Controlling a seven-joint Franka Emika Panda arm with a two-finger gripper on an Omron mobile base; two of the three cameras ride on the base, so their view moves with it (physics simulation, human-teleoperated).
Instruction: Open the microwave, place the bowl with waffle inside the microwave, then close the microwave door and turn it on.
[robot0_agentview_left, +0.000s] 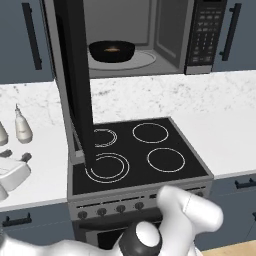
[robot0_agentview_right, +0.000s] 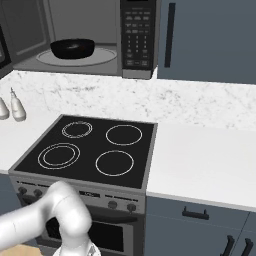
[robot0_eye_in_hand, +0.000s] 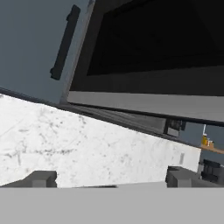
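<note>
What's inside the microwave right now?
The black bowl sits on the turntable, the waffle just visible inside it. The bowl's wall hides most of the waffle.

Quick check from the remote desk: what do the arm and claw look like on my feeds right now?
The arm is glossy white with rounded, bulbous links and a dark joint ring behind a white cap. No cables or markings show. In the hand view the claw has two small, blocky dark grey fingertips, set wide apart.

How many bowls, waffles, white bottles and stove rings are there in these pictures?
bowl: 1
waffle: 1
white bottles: 2
stove rings: 4
Total: 8
</note>
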